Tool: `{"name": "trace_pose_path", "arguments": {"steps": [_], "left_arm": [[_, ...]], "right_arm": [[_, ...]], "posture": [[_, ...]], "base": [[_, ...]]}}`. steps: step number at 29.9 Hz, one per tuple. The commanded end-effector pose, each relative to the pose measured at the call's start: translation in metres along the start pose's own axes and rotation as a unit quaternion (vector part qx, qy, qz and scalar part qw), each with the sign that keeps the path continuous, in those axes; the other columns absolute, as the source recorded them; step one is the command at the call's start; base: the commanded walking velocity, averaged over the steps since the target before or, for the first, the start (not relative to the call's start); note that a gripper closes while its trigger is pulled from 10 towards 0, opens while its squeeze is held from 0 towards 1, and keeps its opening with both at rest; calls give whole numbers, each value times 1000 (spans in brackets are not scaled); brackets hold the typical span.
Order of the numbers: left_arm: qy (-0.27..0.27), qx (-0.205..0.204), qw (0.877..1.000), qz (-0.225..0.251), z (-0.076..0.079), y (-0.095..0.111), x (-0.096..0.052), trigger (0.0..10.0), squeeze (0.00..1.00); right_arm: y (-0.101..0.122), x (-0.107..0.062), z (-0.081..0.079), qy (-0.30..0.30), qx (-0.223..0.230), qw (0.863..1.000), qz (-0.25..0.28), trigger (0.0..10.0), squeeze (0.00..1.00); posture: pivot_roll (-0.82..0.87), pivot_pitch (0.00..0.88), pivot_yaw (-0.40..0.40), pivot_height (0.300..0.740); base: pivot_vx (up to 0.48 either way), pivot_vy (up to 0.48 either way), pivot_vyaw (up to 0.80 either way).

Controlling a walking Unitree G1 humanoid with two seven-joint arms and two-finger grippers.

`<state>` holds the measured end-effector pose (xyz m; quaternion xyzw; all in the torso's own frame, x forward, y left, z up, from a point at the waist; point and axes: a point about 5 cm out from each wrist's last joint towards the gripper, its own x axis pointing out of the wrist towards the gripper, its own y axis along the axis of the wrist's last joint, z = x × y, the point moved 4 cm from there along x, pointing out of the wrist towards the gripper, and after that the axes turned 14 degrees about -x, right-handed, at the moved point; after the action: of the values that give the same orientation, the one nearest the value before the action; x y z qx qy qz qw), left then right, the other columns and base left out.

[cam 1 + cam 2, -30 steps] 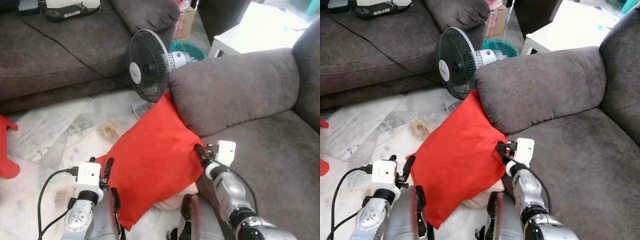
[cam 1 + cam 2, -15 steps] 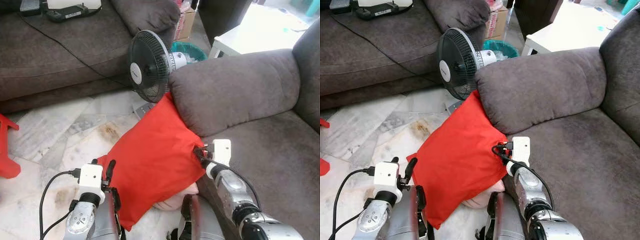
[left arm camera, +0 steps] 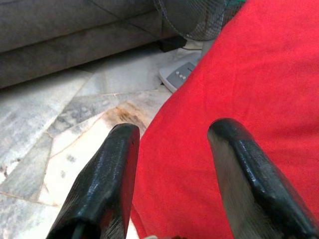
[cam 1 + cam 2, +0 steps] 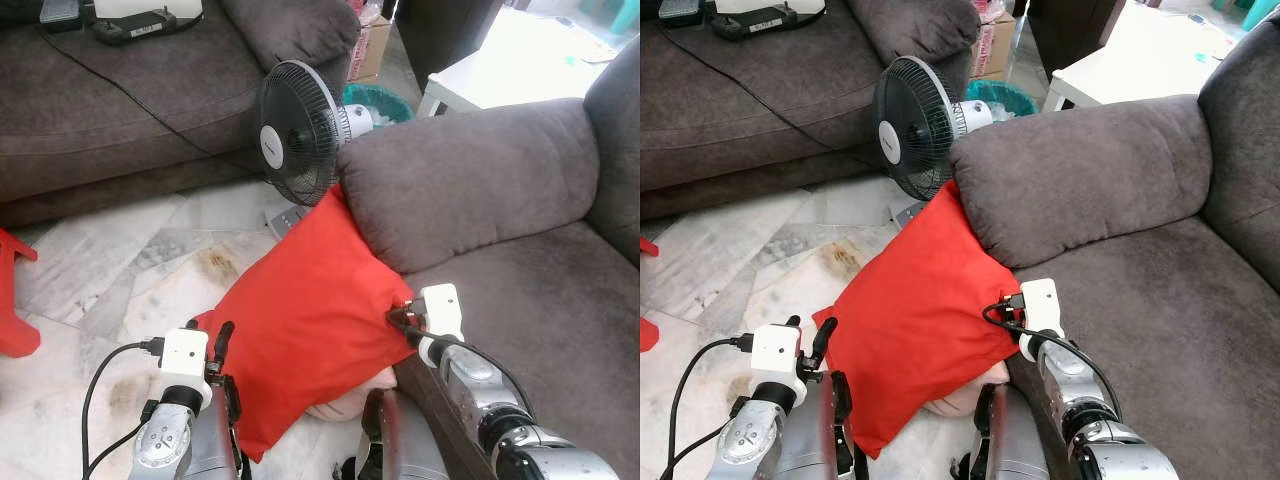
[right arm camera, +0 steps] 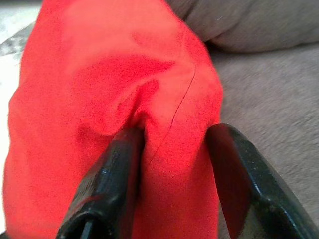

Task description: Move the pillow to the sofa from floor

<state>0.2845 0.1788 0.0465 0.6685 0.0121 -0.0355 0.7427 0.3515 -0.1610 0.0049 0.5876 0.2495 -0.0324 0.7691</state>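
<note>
A plain red pillow (image 4: 305, 310), square and softly stuffed, is leaning tilted against the front of the grey sofa (image 4: 520, 200). Its upper corner is pressing under the sofa's padded armrest (image 4: 460, 175), while its lower corner is hanging down toward the marble floor (image 4: 130, 270). Its right edge is lying against the front edge of the seat cushion (image 4: 545, 300). The fabric is puckering into a fold at that right edge.
</note>
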Motion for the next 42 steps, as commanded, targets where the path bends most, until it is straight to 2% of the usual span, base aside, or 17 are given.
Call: {"name": "trace_pose_path", "arguments": {"steps": [1,7,9,13,18,24,25,26,27,30,32,34,37,42], "left_arm": [[-5,4,1000,-19,3,-9,-3,10000,0],[-8,2,1000,-19,4,-10,-1,10000,0],[-8,2,1000,-18,3,-10,0,10000,0],[-8,3,1000,-18,2,-9,1,10000,0],[-9,4,1000,-18,2,-9,3,10000,0],[-11,4,1000,-20,3,-10,3,10000,0],[-11,4,1000,-20,3,-11,4,10000,0],[-12,4,1000,-20,4,-11,4,10000,0],[-12,4,1000,-20,4,-11,5,10000,0],[-12,4,1000,-20,4,-11,5,10000,0],[-13,4,1000,-20,4,-11,6,10000,0],[-13,4,1000,-20,4,-11,6,10000,0],[-13,4,1000,-20,4,-11,6,10000,0],[-13,3,1000,-21,5,-12,7,10000,0]], "right_arm": [[-18,-6,2,5,7,999,-32,10000,0],[-13,-6,4,24,30,999,-22,10000,0],[-11,-6,5,34,33,999,-19,10000,1000],[-9,-6,8,40,29,999,-19,10000,1000],[-2,-8,23,27,42,999,-1,10000,1000],[6,-13,51,-35,79,996,19,10000,1000],[6,-14,54,-42,84,995,20,10000,906],[7,-14,57,-47,90,995,23,10000,690],[8,-14,58,-47,89,995,24,10000,35],[7,-15,56,-36,89,995,23,10000,0],[5,-15,47,6,84,996,21,10000,0],[4,-15,45,12,85,996,21,10000,0],[-5,-16,34,55,61,997,-1,10000,0],[-10,-17,24,89,77,993,-5,10000,0]], "posture": [[193,155,-150,571],[189,151,-145,571],[188,151,-144,571],[183,148,-141,571],[180,147,-138,571],[174,145,-134,571],[171,144,-134,571],[171,143,-133,571],[171,142,-133,571],[170,141,-133,571],[169,139,-133,571],[169,139,-133,571],[167,137,-134,571],[166,135,-135,571]], "base": [[0,0,0],[0,0,0],[0,0,0],[0,0,0],[0,0,0],[0,0,0],[0,0,0],[0,0,0],[0,0,0],[0,0,0],[0,0,0],[0,0,0],[0,0,0],[0,0,0]]}}
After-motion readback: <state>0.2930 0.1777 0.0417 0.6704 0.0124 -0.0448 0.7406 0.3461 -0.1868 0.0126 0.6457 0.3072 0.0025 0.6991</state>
